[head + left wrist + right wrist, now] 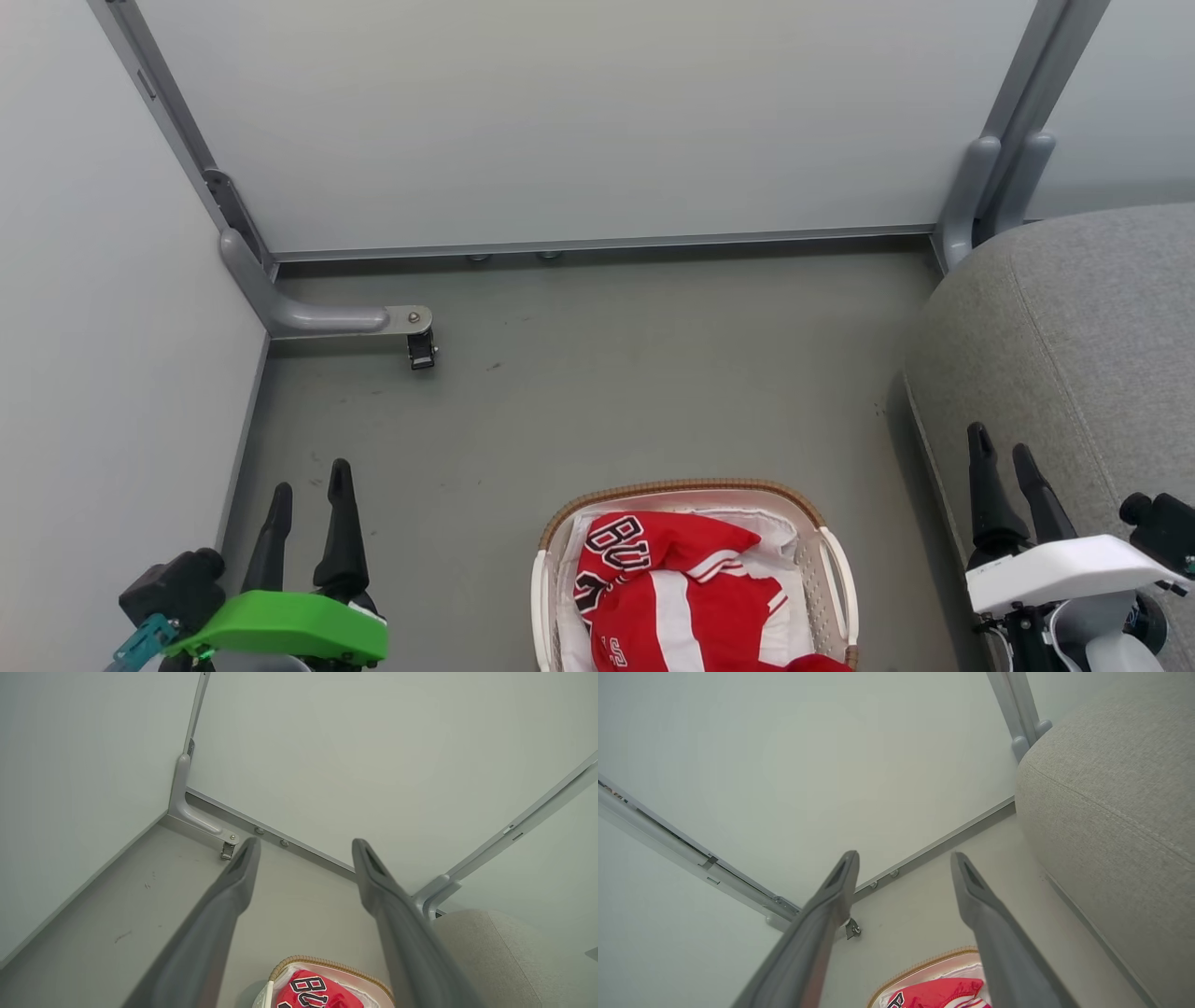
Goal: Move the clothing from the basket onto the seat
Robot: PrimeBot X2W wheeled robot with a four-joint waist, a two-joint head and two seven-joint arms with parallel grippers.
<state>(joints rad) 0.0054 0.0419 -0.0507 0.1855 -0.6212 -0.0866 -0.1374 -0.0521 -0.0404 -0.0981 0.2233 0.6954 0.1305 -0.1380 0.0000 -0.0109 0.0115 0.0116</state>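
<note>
Crumpled red clothing (681, 588) fills the oval basket (681, 485) near the rounded fabric seat (1074, 355); left pincer (311, 478) and right pincer (1000, 440) wide, empty.

1. Bright, even, diffuse light, with no glare on the pale wall panels (579, 121).
2. A soft shadow hugs the floor (579, 392) beside the seat (1074, 345).
3. Wrist views bow the straight rails (682, 849) near the edges; the right gripper (904, 855) blurs close to the lens.

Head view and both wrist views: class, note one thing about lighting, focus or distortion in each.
Head view: soft light, no glare, lettering on the clothing crisp, a faint shadow along the seat. Left wrist view: the left gripper looms large and soft-edged, close to the lens. Right wrist view: the floor looks paler; the seat's seam is sharp.
</note>
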